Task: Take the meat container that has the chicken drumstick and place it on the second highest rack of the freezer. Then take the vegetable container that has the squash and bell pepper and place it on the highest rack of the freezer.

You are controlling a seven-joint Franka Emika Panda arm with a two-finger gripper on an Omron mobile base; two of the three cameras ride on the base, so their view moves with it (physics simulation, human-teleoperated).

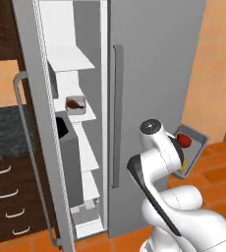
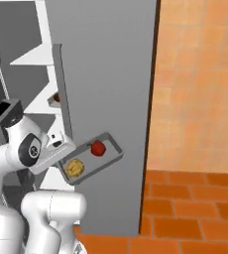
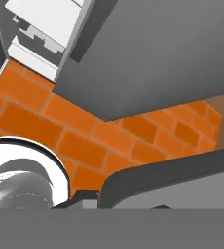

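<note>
Jaws [image 2: 62, 158] tight on veg container [image 2: 111, 149] rim.

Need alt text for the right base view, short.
The white arm holds the vegetable container by one end in front of the closed grey freezer door, with the bell pepper and squash inside. To the left, white racks of the open compartment show; the meat container peeks out on one. Orange tile floor and wall lie to the right.
</note>
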